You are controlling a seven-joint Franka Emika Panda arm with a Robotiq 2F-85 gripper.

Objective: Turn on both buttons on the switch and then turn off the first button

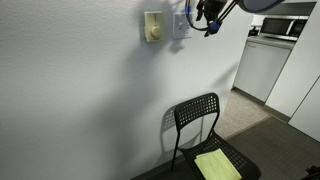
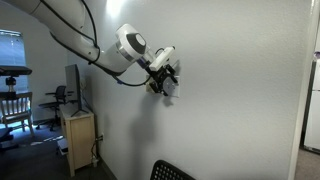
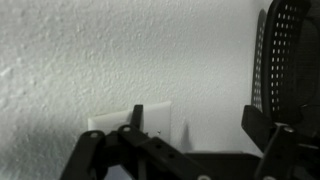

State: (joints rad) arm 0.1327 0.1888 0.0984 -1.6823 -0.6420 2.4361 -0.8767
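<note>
Exterior view, wall side: the switch (image 1: 180,25) is a small white rectangular plate mounted flat high on the wall, its face turned out into the room. It is taller than it is wide, so its long axis runs up and down. The buttons are too small here to tell apart. Just beside it sits a cream box with a round dial (image 1: 152,27), a narrow gap between them. The gripper (image 1: 206,16) is dark and comes in from the switch's other side, its tip at the plate's edge. Whether it touches cannot be told, nor whether the jaws are spread or pressed together. Below stands a black chair (image 1: 204,122) with a perforated back and a yellow-green cloth (image 1: 217,165) on its seat. White cabinets (image 1: 262,68) stand off to the side.

Exterior view, room side: the white arm (image 2: 70,35) reaches along the plain white wall (image 2: 240,90), and the gripper (image 2: 166,82) is up against it, covering the switch. The jaw state is still unclear. A wooden cabinet (image 2: 78,140) stands near the wall, and the chair's top edge (image 2: 172,170) shows at the bottom.

Wrist view: rough textured wall, with the smooth white plate (image 3: 110,125) low in the frame. Dark gripper parts cross in front of it and hide its lower part, so the buttons are not made out. The perforated chair back (image 3: 288,60) is at the frame's edge.
</note>
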